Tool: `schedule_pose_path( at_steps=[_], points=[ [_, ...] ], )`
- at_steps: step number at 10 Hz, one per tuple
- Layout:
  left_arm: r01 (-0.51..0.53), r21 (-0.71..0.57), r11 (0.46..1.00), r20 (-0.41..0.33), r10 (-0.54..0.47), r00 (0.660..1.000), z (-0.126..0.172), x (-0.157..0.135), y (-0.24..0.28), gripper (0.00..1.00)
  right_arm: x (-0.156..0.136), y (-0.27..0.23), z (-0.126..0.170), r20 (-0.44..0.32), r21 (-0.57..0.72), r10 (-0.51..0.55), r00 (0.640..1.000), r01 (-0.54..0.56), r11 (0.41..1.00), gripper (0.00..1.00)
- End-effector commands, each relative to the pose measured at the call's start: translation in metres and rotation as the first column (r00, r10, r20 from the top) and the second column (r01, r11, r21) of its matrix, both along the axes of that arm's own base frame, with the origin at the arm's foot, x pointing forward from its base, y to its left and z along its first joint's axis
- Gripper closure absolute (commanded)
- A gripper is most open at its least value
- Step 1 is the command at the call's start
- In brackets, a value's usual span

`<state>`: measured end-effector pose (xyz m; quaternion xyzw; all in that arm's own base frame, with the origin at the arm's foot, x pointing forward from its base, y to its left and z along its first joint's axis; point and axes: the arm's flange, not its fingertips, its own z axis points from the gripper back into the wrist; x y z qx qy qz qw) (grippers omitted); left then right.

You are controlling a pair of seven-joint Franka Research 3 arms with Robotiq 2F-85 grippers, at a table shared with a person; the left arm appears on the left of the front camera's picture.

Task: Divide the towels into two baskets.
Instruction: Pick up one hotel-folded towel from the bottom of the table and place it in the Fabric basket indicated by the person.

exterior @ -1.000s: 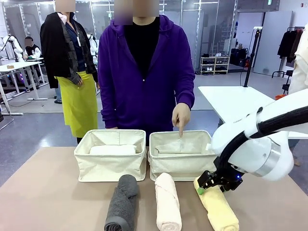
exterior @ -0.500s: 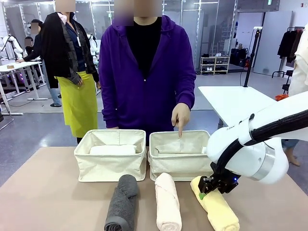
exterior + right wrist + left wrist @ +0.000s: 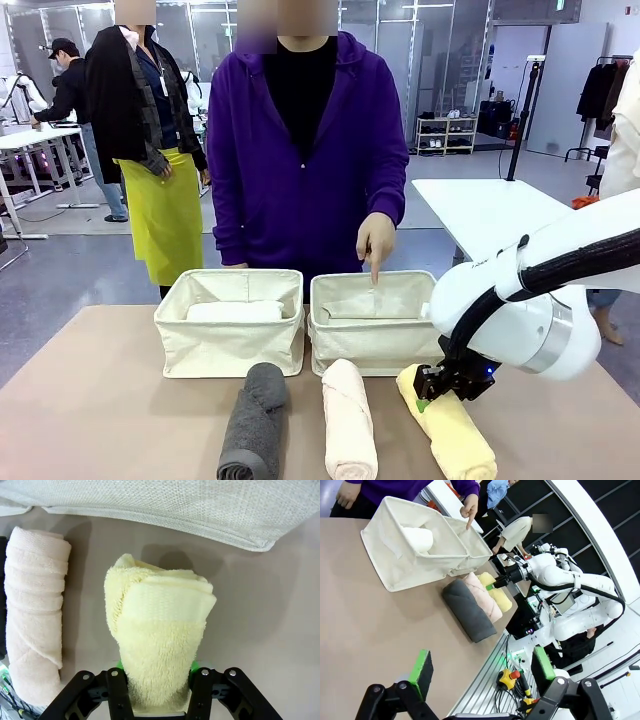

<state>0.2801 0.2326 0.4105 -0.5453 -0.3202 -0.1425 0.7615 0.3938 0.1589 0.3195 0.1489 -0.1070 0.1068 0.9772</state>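
Observation:
Two cream baskets stand side by side; the left basket (image 3: pixel 228 345) holds a white towel (image 3: pixel 235 311), and a person's hand (image 3: pixel 375 245) points into the right basket (image 3: pixel 372 345). In front lie a dark grey towel (image 3: pixel 255 420), a pink towel (image 3: pixel 348 420) and a yellow towel (image 3: pixel 452 430). My right gripper (image 3: pixel 432 392) is shut on the yellow towel's far end, its fingers pressing both sides of the roll (image 3: pixel 157 630). My left gripper (image 3: pixel 482 667) hangs open above the table, well away from the baskets (image 3: pixel 395 555) and towels (image 3: pixel 469 611).
The person in purple stands right behind the baskets. The pink towel (image 3: pixel 32 615) lies close beside the yellow one, and the basket wall (image 3: pixel 200 505) is just beyond its end. Bare tabletop (image 3: pixel 90 400) stretches left of the grey towel.
My right gripper has shut on the yellow towel, and its far end has shifted slightly left toward the right basket. The left arm and the person's hand stay put.

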Motion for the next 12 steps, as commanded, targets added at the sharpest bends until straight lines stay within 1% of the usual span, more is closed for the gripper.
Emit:
schedule_pose_path(
  at_steps=[1, 2, 3, 4, 5, 6, 7, 8, 9, 10, 11, 12],
  points=[
    [0.01, -0.001, 1.0, 0.008, -0.01, 1.0, 0.002, -0.006, 0.0, 0.0, 0.0, 0.001, -0.001, -0.001, -0.004, 0.008, 1.0, -0.008, 1.0, 0.99],
    [0.01, -0.001, 1.0, 0.008, -0.01, 1.0, 0.002, -0.006, 0.0, 0.0, 0.0, 0.0, 0.0, 0.0, 0.0, 0.0, 1.0, 0.0, 1.0, 0.59],
    [0.01, -0.001, 1.0, 0.008, -0.01, 1.0, 0.002, -0.006, 0.0, 0.0, -0.013, 0.004, 0.028, 0.074, -0.056, 0.165, 0.984, -0.161, 0.985, 0.59],
    [0.01, -0.001, 1.0, 0.008, -0.01, 1.0, 0.002, -0.006, 0.0, 0.0, -0.021, 0.012, 0.051, 0.076, -0.108, 0.333, 0.94, -0.324, 0.94, 0.59],
    [0.01, -0.001, 1.0, 0.008, -0.01, 1.0, 0.002, -0.006, 0.0, 0.0, -0.022, 0.018, 0.072, 0.068, -0.151, 0.452, 0.89, -0.438, 0.886, 0.59],
    [0.01, -0.001, 1.0, 0.008, -0.01, 1.0, 0.002, -0.006, 0.0, 0.0, -0.02, 0.027, 0.095, 0.087, -0.206, 0.518, 0.851, -0.494, 0.845, 0.59],
    [0.01, -0.001, 1.0, 0.008, -0.01, 1.0, 0.002, -0.006, 0.0, 0.0, -0.014, 0.038, 0.117, 0.085, -0.279, 0.605, 0.791, -0.564, 0.777, 0.59],
    [0.01, -0.001, 1.0, 0.008, -0.01, 1.0, 0.002, -0.006, 0.0, 0.0, -0.003, 0.054, 0.141, 0.084, -0.386, 0.685, 0.724, -0.61, 0.692, 0.59],
    [0.01, -0.001, 1.0, 0.008, -0.01, 1.0, 0.002, -0.006, 0.0, 0.0, 0.011, 0.068, 0.158, 0.093, -0.478, 0.755, 0.649, -0.636, 0.605, 0.59],
    [0.01, -0.001, 1.0, 0.008, -0.01, 1.0, 0.002, -0.006, 0.0, 0.0, 0.025, 0.082, 0.17, 0.099, -0.588, 0.83, 0.549, -0.641, 0.494, 0.59],
    [0.01, -0.001, 1.0, 0.008, -0.01, 1.0, 0.002, -0.006, 0.0, 0.0, 0.039, 0.095, 0.18, 0.111, -0.627, 0.896, 0.431, -0.669, 0.399, 0.59],
    [0.01, -0.001, 1.0, 0.008, -0.01, 1.0, 0.002, -0.006, 0.0, 0.0, 0.058, 0.11, 0.189, 0.139, -0.66, 0.936, 0.324, -0.674, 0.332, 0.59]
  ],
)
